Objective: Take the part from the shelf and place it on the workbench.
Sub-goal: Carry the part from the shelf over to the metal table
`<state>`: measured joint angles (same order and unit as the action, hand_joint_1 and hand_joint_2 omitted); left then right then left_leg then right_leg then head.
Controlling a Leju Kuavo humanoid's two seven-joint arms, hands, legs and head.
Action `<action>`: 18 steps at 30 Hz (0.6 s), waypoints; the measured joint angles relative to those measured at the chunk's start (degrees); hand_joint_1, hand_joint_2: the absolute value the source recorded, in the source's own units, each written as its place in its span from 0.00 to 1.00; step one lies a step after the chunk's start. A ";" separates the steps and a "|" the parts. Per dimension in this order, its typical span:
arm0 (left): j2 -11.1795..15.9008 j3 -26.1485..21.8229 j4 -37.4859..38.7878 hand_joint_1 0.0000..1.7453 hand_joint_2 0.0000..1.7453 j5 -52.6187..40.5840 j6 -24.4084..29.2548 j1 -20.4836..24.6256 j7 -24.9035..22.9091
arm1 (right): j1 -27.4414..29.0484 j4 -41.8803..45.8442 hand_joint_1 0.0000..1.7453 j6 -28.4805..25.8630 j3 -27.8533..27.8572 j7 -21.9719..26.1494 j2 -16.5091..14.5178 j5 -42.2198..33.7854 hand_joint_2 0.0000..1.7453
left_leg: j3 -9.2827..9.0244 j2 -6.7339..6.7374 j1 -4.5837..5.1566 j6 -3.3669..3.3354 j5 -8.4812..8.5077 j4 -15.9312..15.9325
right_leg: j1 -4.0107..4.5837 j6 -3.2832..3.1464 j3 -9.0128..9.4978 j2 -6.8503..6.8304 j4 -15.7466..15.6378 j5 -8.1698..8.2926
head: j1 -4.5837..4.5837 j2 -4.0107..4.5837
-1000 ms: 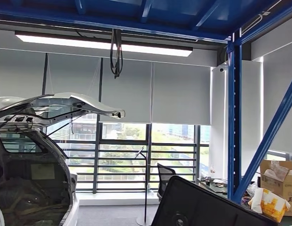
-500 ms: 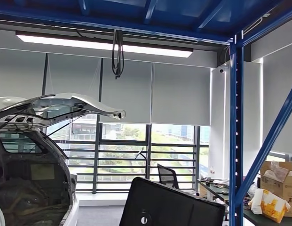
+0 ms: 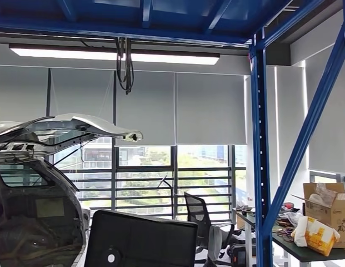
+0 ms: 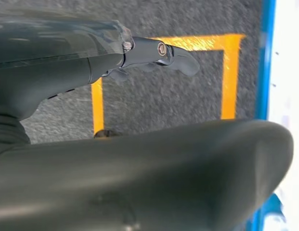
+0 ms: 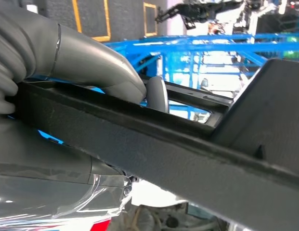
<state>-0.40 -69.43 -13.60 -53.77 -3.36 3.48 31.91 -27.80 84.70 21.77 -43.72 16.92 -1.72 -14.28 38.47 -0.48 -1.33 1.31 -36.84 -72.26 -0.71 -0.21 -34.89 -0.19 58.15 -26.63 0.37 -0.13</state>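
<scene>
The part is a large flat black panel (image 3: 141, 242) with a round hole, standing low in the head view in front of me. In the right wrist view my right hand (image 5: 104, 72) clamps the panel's textured edge (image 5: 169, 154), grey thumb on one face and fingers on the other. In the left wrist view my left hand (image 4: 104, 62) is empty. That hand's dark fingers (image 4: 176, 53) stretch straight out over the carpet, and its thumb is in plain view.
A white car (image 3: 36, 211) with its tailgate raised stands at the left. Blue rack posts (image 3: 259, 167) rise at the right, beside a dark table (image 3: 313, 253) with cardboard boxes. An office chair (image 3: 200, 217) stands by the windows. Yellow floor tape (image 4: 227, 77) marks the grey carpet.
The black panel has swung from the lower right to the lower left of the head view and levelled from tilted to nearly upright. The camera has also shifted, sliding the room slightly.
</scene>
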 joint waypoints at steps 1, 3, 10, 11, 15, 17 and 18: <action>0.23 -0.10 0.00 0.00 1.00 -0.01 0.11 -0.18 -0.25 | -0.01 -0.32 1.00 -0.11 -0.33 0.01 0.17 -0.06 1.00 | 0.47 0.00 -0.05 0.14 -0.20 -1.49 | 0.02 -0.02 -0.10 -0.05 0.02 0.07 | 0.00 0.00; 0.49 -0.23 0.00 0.00 1.00 -0.04 0.19 -0.44 -0.57 | -0.02 -0.87 1.00 -0.29 -0.80 0.04 0.48 -0.18 1.00 | -1.63 0.03 -0.31 0.46 2.39 1.94 | -0.10 0.11 -0.29 -0.04 0.23 0.20 | 0.00 0.00; 0.64 -0.31 0.02 0.00 1.00 -0.26 0.19 -0.47 -0.97 | -0.56 -1.55 1.00 -0.61 -1.64 0.39 0.91 -0.35 1.00 | -6.03 0.06 -0.26 -0.87 6.96 12.33 | 0.00 2.20 -1.81 0.27 1.61 0.80 | 0.01 0.00; 0.64 -0.31 0.02 0.00 1.00 -0.32 0.18 -0.46 -0.95 | -0.61 -1.58 1.00 -0.66 -1.77 0.46 0.99 -0.39 1.00 | -5.76 0.16 -0.24 -1.41 7.31 12.38 | -0.09 2.41 -2.08 0.25 2.40 -0.22 | 0.01 0.00; 0.64 -0.32 0.02 0.00 1.00 -0.69 0.16 -0.34 -0.62 | -0.74 -1.78 1.00 -0.74 -2.21 0.69 1.21 -0.55 1.00 | -4.26 0.45 0.30 -2.84 8.64 12.43 | -0.14 2.55 -5.08 0.23 14.22 -8.99 | 0.01 0.00; 0.66 -0.32 0.02 0.00 1.00 -0.86 0.14 -0.35 -0.50 | -0.71 -1.93 1.00 -0.76 -2.44 0.72 1.35 -0.63 1.00 | -3.38 0.48 0.83 -3.06 9.32 12.40 | 0.06 2.10 -4.27 0.24 16.31 -9.80 | 0.01 0.00; 0.66 -0.32 0.02 0.00 1.00 -0.92 0.12 -0.35 -0.44 | -0.71 -1.96 1.00 -0.77 -2.55 0.73 1.39 -0.67 1.00 | -2.96 0.46 1.08 -3.13 9.68 12.40 | 0.30 1.63 -2.35 0.26 14.19 -8.79 | 0.01 0.00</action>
<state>0.26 -69.75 -13.58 -54.69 -3.24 3.13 31.47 -28.51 82.74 21.00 -46.27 17.65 -0.33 -14.96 35.51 -0.02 -0.25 -1.81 -27.17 -59.86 -0.41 1.42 -37.25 0.07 72.34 -35.42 0.38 -0.13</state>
